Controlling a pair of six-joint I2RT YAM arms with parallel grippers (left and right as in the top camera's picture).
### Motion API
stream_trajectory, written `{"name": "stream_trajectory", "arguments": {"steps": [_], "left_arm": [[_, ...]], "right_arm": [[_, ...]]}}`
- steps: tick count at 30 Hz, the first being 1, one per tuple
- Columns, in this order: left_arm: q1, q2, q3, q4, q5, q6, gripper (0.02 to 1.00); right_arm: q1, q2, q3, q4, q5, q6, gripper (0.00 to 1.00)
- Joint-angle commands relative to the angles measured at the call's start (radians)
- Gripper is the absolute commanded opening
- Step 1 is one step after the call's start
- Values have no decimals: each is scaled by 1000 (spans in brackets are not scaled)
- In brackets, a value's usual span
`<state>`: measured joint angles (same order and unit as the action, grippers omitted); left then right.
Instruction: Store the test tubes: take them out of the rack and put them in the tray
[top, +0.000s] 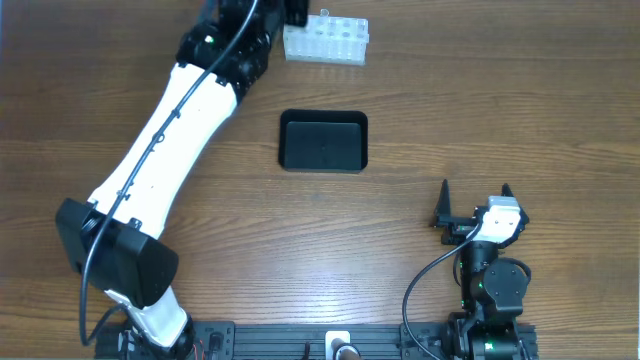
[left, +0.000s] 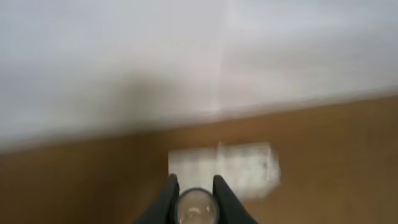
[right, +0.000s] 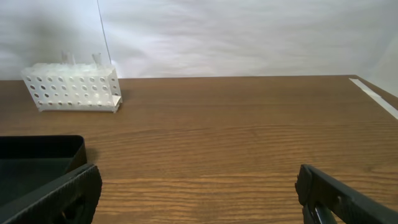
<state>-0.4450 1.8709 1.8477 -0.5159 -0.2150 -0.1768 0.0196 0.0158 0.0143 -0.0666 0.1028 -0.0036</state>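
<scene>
The white perforated rack (top: 326, 40) stands at the table's far edge, and two clear tubes (right: 96, 59) poke out of its top. My left gripper (left: 194, 182) hangs above the rack (left: 224, 168), shut on a clear test tube (left: 198, 210) whose round end shows between the fingers (left: 169, 194). The empty black tray (top: 323, 141) lies mid-table, a little nearer than the rack. My right gripper (top: 475, 205) hovers well above the table at the near right, open and holding nothing, with the tray (right: 37, 158) and rack (right: 71, 87) ahead of it.
A white wall rises behind the table's far edge. The left arm (top: 170, 130) stretches diagonally across the left half of the table. Bare wood spreads between the tray and the right gripper.
</scene>
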Motion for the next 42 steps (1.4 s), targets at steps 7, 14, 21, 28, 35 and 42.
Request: {"name": "stream_trajectory", "arguments": {"steps": [7,14,21,28,35,42], "left_arm": [[-100,54,-156,-219,-40,-437,95],[-173,140,-180,-262,-131,-460,126],[-172,184,-180,-317,-143,-460,123],[-171,201,-180,-345,-150,-460,130],[-154,248,-180,-345,-149,-460,141],[-151,252,-180,-341,-150,-460,215]], "right_arm": [[-8,-6,-9,0,-7,3,993],[-8,-6,-9,0,-8,3,993],[-8,-6,-9,0,-7,3,991],[-8,-6,-9,0,-7,3,991],[-8,-6,-9,0,-7,3,991],[-8,-6,-9,0,-7,3,991]]}}
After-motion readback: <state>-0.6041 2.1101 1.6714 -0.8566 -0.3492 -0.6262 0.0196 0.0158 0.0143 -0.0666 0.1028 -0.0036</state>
